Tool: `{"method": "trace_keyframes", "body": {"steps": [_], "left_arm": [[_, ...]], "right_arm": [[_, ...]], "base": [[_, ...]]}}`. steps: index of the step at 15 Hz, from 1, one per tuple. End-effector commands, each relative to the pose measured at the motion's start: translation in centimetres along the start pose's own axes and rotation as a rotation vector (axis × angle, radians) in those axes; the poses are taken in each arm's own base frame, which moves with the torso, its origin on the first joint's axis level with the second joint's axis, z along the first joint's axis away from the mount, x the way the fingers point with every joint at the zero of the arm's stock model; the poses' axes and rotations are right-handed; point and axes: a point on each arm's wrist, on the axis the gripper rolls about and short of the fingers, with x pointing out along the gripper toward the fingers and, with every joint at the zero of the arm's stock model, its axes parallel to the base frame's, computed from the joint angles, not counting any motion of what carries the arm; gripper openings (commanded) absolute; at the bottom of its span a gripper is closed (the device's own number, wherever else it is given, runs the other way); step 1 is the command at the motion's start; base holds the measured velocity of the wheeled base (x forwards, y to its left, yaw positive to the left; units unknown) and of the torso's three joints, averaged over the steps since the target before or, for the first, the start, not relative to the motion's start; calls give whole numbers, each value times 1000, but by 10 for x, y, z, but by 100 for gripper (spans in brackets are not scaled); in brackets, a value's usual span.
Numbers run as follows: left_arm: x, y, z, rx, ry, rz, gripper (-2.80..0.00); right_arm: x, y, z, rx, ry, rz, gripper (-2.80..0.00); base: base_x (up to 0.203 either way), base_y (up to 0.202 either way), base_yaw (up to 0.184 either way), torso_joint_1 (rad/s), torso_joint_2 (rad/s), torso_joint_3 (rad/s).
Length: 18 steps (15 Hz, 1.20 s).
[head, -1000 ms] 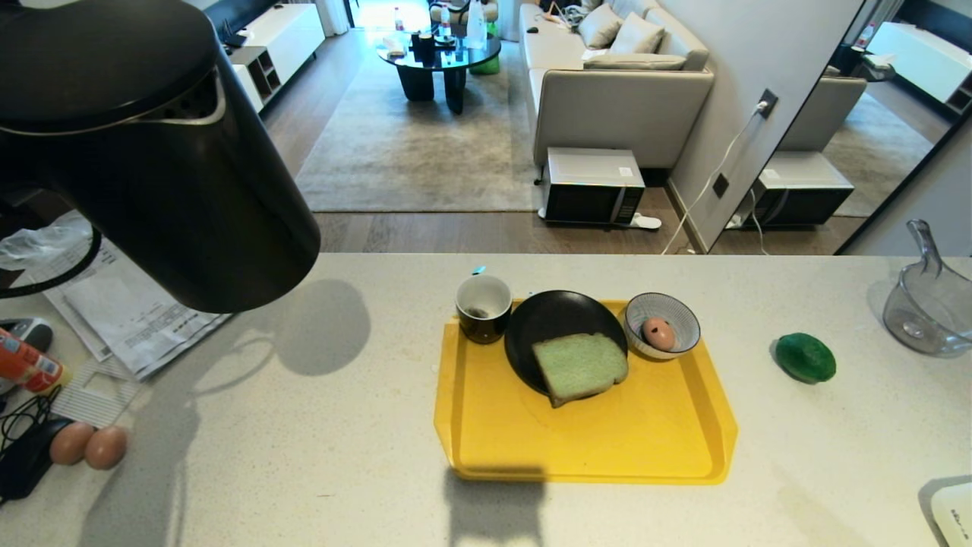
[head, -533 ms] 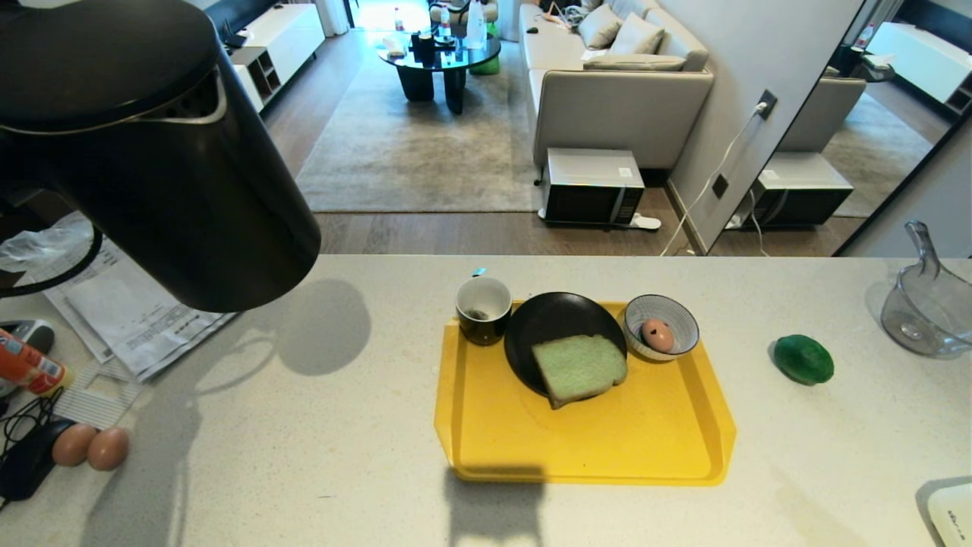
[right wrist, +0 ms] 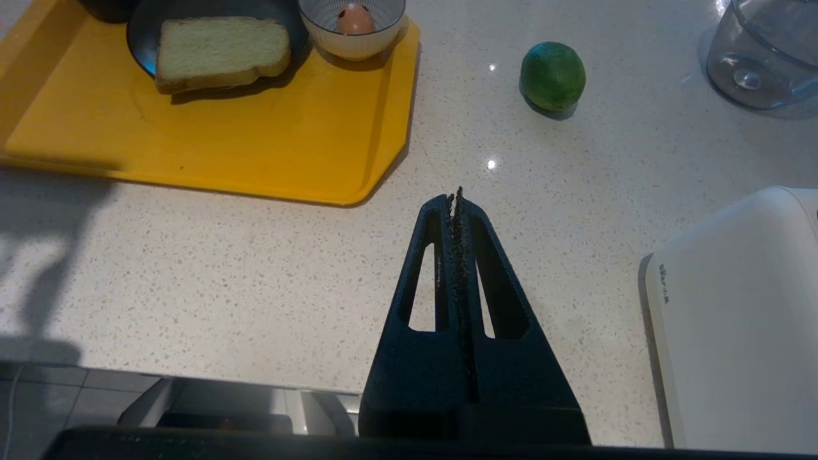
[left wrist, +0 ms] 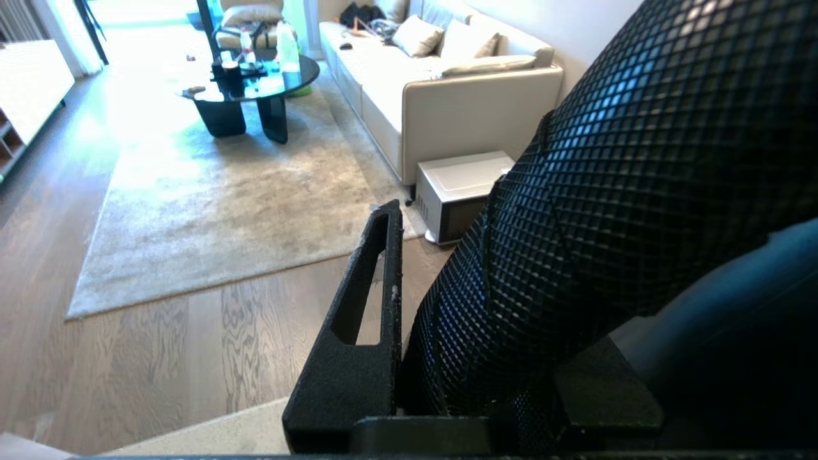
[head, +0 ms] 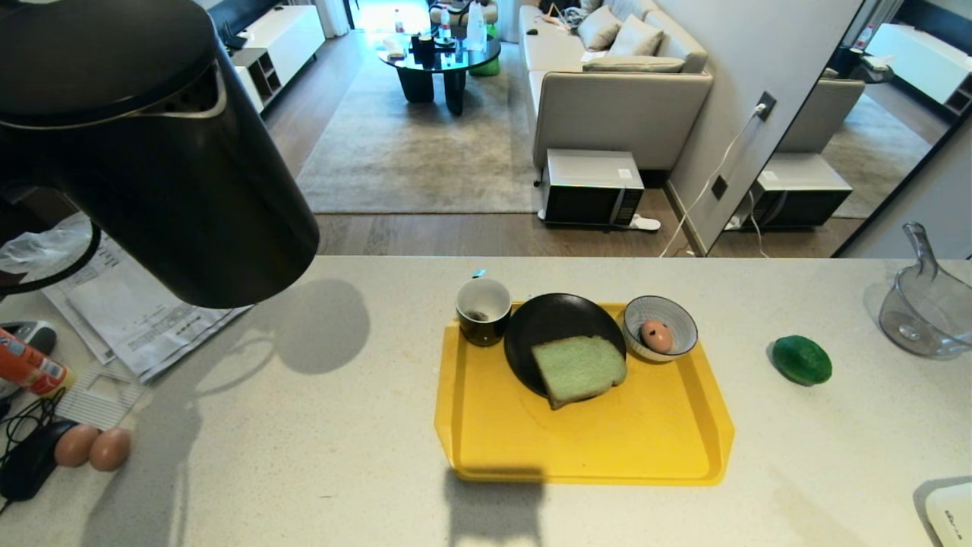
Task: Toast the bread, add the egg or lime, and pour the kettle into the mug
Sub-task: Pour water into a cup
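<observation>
Head view: kettle (head: 144, 144) held tilted in the air over the counter's (head: 319, 425) left end, well apart from the mug (head: 483, 309) at the yellow tray's (head: 607, 448) far left corner; bread (head: 579, 369) lying half on a black plate (head: 550, 323), egg (head: 656, 335) in a striped bowl (head: 678, 313), lime (head: 801, 360) alone on the counter to the right, two brown eggs (head: 93, 447) near the left edge. Left wrist view: left gripper (left wrist: 473, 332) clamped on the kettle's textured black handle (left wrist: 613, 191), living room floor beyond. Right wrist view: right gripper (right wrist: 455, 201) pressed shut and empty above bare counter, between the tray's corner and a white appliance (right wrist: 735, 319).
</observation>
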Motion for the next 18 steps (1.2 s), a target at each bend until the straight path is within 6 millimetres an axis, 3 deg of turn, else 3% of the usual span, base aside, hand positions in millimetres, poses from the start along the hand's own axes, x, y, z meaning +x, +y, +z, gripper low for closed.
{"method": "trace_keyframes", "body": {"steps": [1,9,18], "left_arm": [[-4,-3,5,7,-9,-3,-280],[-3,-5,6,-15,8,12,-280],[-5,-6,9,-44,165,52,-280]], "right_arm": [[0,0,0,-1,1,1,-280],[0,0,0,0,1,1,-280],[0,0,0,0,1,1,-280]], "base": [[0,0,0,0,0,0],[0,0,0,0,0,0],[0,0,0,0,0,0]]}}
